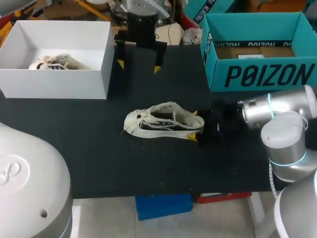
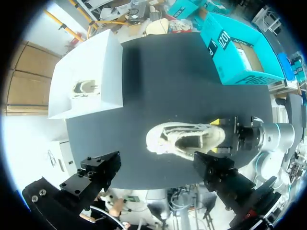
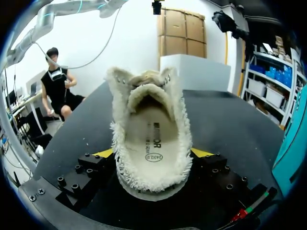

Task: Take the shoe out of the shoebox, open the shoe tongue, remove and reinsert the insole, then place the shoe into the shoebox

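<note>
Right gripper [image 1: 193,125]: pinching the shoe [image 1: 163,121] at its heel; grip firmly.
Left gripper [image 1: 139,66]: fingers spread, beyond shoe; lower it onto the tongue [image 3: 146,93].

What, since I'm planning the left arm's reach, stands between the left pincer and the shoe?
Nothing visible. The left pincer hangs open over bare table beyond the shoe; the right pincer grips the heel end, off that path.

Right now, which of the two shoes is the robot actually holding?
The shoe out on the black table: the right gripper clasps its heel between both fingers. The other shoe lies untouched inside the white box.
</note>
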### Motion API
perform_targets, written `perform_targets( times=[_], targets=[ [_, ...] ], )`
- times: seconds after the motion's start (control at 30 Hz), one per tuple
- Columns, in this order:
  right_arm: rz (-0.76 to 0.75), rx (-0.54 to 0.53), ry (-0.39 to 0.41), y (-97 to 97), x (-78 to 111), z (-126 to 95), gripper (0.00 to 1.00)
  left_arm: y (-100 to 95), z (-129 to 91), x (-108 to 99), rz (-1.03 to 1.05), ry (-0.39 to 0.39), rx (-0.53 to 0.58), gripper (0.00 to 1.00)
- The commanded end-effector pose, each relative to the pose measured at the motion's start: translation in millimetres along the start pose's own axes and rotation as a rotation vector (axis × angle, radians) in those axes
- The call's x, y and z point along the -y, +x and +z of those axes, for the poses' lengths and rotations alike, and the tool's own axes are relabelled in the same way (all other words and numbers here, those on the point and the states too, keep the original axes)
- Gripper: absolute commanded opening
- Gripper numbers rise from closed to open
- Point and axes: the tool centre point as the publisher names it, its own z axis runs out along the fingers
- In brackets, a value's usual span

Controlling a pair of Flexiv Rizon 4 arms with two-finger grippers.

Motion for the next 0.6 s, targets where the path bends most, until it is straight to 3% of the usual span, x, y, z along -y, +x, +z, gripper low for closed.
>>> perform_targets(
  times=[0.03,0.13,0.23,0.47,0.6],
  targets=[
    [0.001,0.001,0.002,-1.0,0.6,2.2,0.00,0.3,-0.3,0.7,0.000,-0.002,0.001,1.00],
    [0.001,0.001,0.002,-1.0,0.6,2.2,0.00,0.3,-0.3,0.7,0.000,-0.002,0.001,1.00],
    [0.001,0.001,0.002,-1.0,0.6,2.2,0.00,-8.0,6.1,-4.3,-0.072,0.067,0.085,1.00],
    [0.001,0.001,0.002,-1.0,0.6,2.2,0.00,18.2,17.0,-29.0,-0.091,0.098,0.133,1.00],
    [0.001,0.001,0.002,-1.0,0.6,2.2,0.00,43.4,34.8,-37.7,-0.053,0.106,0.167,1.00]
  ],
)
